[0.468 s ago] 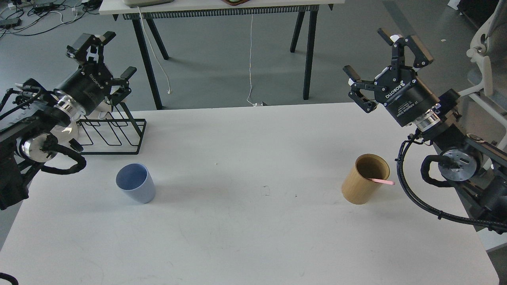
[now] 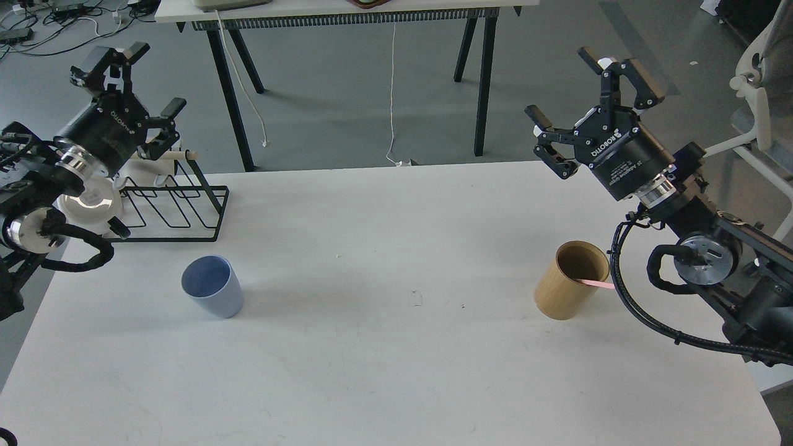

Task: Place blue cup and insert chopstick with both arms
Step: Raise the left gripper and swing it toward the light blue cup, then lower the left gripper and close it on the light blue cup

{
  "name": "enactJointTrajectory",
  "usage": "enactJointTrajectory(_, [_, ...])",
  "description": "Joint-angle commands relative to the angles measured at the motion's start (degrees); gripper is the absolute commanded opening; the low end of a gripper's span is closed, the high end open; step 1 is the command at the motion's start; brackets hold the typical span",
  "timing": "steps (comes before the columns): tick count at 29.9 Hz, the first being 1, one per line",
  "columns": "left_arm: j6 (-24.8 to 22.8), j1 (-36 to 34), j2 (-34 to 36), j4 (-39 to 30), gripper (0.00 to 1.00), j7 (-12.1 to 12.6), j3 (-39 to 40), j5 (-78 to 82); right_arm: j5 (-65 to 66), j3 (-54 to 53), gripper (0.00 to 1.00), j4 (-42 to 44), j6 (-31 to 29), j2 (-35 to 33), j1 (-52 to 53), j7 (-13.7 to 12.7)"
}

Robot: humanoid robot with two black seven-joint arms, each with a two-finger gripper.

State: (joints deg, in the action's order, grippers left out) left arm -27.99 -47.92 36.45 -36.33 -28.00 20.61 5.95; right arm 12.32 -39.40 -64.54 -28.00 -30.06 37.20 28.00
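Note:
The pale blue cup [image 2: 212, 286] stands upright on the white table [image 2: 396, 347] at the left. A thin pink chopstick [image 2: 598, 284] lies over the rim of a tan wooden-looking cylinder [image 2: 571, 280] at the right, its tip sticking out to the right. My left gripper [image 2: 131, 87] is open and empty, raised above the far left table edge, well away from the cup. My right gripper [image 2: 569, 93] is open and empty, raised above the far right table edge, behind and above the cylinder.
A black wire rack [image 2: 170, 201] with a beige wooden rod [image 2: 176, 156] stands at the far left, and a white dish [image 2: 92, 203] sits beside it. Another table's black legs [image 2: 232, 93] stand behind. A white chair [image 2: 759, 93] is at the right.

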Motion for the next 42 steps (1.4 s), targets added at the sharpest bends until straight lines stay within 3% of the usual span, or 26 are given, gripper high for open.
enactJointTrajectory(1, [0.0, -0.3, 0.5, -1.3, 1.0, 0.0, 2.2, 0.0, 0.0, -1.1, 0.99, -0.2, 0.0, -0.4, 0.6, 0.0])
enactJointTrajectory(7, [0.0, -0.4, 6.9, -12.9, 1.0, 0.0, 5.1, 2.6, -0.1, -1.3, 0.99, -0.4, 0.0, -2.8, 0.0, 0.0])
enactJointTrajectory(12, [0.0, -1.0, 17.5, -30.2, 1.0, 0.0, 4.8, 29.0, 0.0, -1.4, 0.99, 0.4, 0.0, -5.2, -0.3, 0.0])
enactJointTrajectory(15, [0.0, -1.2, 24.9, -39.2, 1.0, 0.0, -0.6, 40.6, 0.0, -1.5, 0.99, 1.3, 0.0, -5.8, -0.3, 0.0])
enactJointTrajectory(19, [0.0, -1.2, 30.9, -42.4, 1.0, 0.0, -7.9, 47.3, 0.0, -1.4, 0.99, 1.8, 0.0, -6.3, -0.4, 0.0])
enactJointTrajectory(25, [0.0, -0.8, 34.4, -42.3, 1.0, 0.0, -13.9, 66.8, 0.0, -1.2, 0.99, 2.4, 0.0, -6.1, -2.1, 0.0])
enactJointTrajectory(31, [0.8, 0.1, 33.2, -36.6, 1.0, 0.0, -15.8, 71.0, 0.0, -1.3, 0.99, 2.5, 0.0, -6.1, -3.5, 0.0])
enactJointTrajectory(42, [1.5, 0.3, 22.2, -24.6, 1.0, 0.0, -17.1, 73.4, 0.0, -1.4, 0.99, 2.5, 0.0, -6.4, -3.9, 0.0])
